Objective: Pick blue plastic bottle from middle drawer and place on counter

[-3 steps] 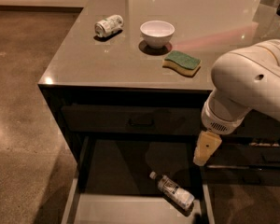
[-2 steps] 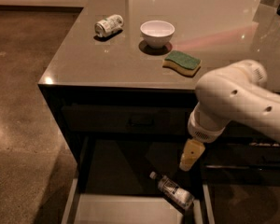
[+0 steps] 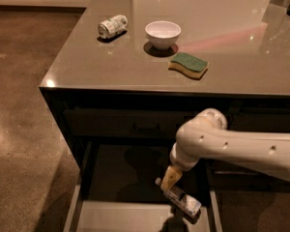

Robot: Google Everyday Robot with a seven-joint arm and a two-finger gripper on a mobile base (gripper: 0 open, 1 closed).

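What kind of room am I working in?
Likely a kitchen: glossy counter with a white bowl and sponge. The pincer hangs in the middle drawer below, at the blue plastic bottle.

Claw low inside middle drawer, at cap end of blue plastic bottle lying there.

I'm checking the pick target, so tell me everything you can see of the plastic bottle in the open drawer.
The blue plastic bottle is small and looks clear, with a white cap and a pale label with dark print. It lies on its side on the floor of the middle drawer, near the right wall, cap end pointing back-left. The gripper is right at the cap end; contact cannot be told.
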